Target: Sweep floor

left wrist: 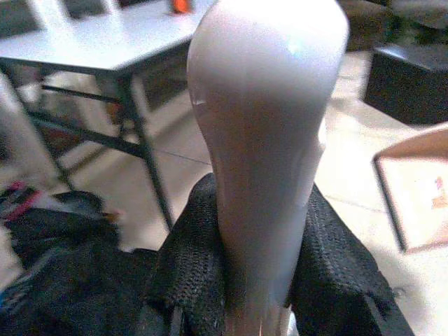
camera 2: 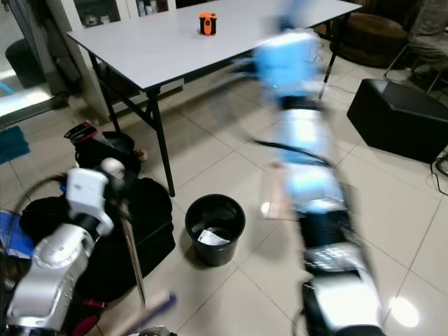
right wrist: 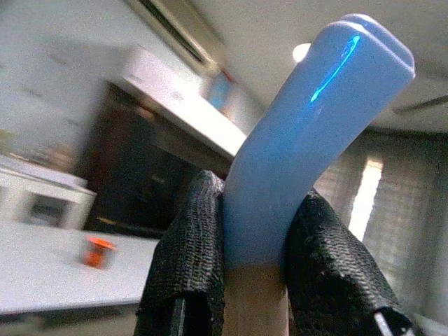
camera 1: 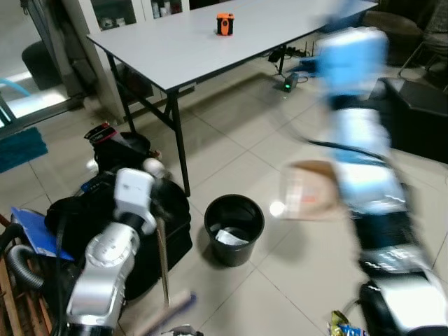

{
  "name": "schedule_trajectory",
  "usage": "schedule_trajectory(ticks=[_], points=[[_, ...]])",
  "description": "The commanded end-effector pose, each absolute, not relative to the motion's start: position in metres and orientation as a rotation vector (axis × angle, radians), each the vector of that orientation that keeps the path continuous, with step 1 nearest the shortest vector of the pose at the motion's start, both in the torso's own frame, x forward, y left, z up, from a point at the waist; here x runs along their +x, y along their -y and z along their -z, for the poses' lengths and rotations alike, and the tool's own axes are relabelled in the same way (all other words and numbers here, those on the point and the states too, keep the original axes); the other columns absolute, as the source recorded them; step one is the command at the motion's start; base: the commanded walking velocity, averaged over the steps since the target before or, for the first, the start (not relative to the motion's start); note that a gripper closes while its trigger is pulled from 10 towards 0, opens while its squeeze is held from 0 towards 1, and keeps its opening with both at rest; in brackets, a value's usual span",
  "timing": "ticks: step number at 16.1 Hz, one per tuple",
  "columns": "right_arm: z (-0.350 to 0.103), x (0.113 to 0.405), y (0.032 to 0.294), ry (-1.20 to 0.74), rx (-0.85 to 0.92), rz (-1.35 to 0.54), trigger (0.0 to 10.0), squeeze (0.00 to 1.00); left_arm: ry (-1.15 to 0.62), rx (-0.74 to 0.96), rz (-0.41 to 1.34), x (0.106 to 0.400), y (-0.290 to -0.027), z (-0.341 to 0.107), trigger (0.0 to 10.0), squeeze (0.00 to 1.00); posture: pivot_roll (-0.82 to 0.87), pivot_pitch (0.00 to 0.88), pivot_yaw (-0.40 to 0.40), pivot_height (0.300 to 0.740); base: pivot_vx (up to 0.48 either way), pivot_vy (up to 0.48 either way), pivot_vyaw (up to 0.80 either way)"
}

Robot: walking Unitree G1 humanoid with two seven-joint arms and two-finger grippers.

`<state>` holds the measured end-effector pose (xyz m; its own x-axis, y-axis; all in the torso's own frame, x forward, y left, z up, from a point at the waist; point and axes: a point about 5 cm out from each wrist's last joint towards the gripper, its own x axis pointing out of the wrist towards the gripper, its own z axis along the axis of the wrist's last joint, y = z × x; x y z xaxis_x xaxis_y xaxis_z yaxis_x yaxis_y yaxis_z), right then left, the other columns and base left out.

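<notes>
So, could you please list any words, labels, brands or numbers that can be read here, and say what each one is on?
No text can be read in any view.
Cardboard sheet on the floor: reddish print, too blurred to read.
Orange object on the white table: any marking is too small to read.
Packet at the lower edge: colourful, unreadable.

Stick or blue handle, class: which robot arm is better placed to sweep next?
Left, probably. The left gripper grips the white-topped stick slanting down to the floor by the black bin; the right gripper holds a blue handle pointing upward.
</notes>
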<state>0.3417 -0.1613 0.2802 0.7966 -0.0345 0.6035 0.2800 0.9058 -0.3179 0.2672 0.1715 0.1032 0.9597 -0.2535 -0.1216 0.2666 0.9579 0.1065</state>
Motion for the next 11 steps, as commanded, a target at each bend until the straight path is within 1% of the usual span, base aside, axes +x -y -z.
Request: schedule_trajectory(ticks=[1, 3, 5, 7, 8, 9, 11], points=[[-0.288, 0.334, 0.173, 0.631, -0.424, 0.217, 10.0, 0.0, -0.097, 0.138, 0.301, 0.268, -0.168, -0.106, 10.0, 0.0, 0.02, 0.0, 0.025, 0.74, 0.0, 0.0, 0.0], [-0.276, 0.323, 0.198, 0.555, -0.443, 0.266, 10.0, 0.0, -0.095, 0.125, 0.309, 0.267, -0.165, -0.105, 10.0, 0.0, 0.0, 0.0, 0.029, 0.74, 0.0, 0.0, -0.8], [-0.243, 0.315, 0.208, 0.427, -0.37, 0.262, 10.0, 0.0, -0.074, 0.121, 0.284, 0.269, -0.163, -0.105, 10.0, 0.0, 0.0, 0.0, 0.029, 0.74, 0.0, 0.0, -0.8], [-0.231, 0.313, 0.208, 0.385, -0.345, 0.251, 10.0, 0.0, -0.058, 0.109, 0.256, 0.271, -0.164, -0.107, 10.0, 0.0, 0.0, 0.0, 0.027, 0.74, 0.0, 0.0, -0.8], [-0.217, 0.31, 0.205, 0.351, -0.339, 0.219, 10.0, 0.0, -0.022, 0.075, 0.207, 0.273, -0.165, -0.114, 10.0, 0.0, 0.0, 0.0, 0.022, 0.74, 0.0, 0.0, -0.8], [-0.214, 0.309, 0.202, 0.344, -0.371, 0.199, 10.0, 0.0, -0.011, 0.056, 0.198, 0.273, -0.165, -0.117, 10.0, 0.0, 0.0, 0.0, 0.022, 0.74, 0.0, 0.0, -0.8], [-0.197, 0.31, 0.193, 0.275, -0.352, 0.137, 10.0, 0.0, -0.008, 0.041, 0.234, 0.272, -0.158, -0.118, 10.0, 0.0, 0.0, 0.0, 0.017, 0.74, 0.0, 0.0, -0.8]])
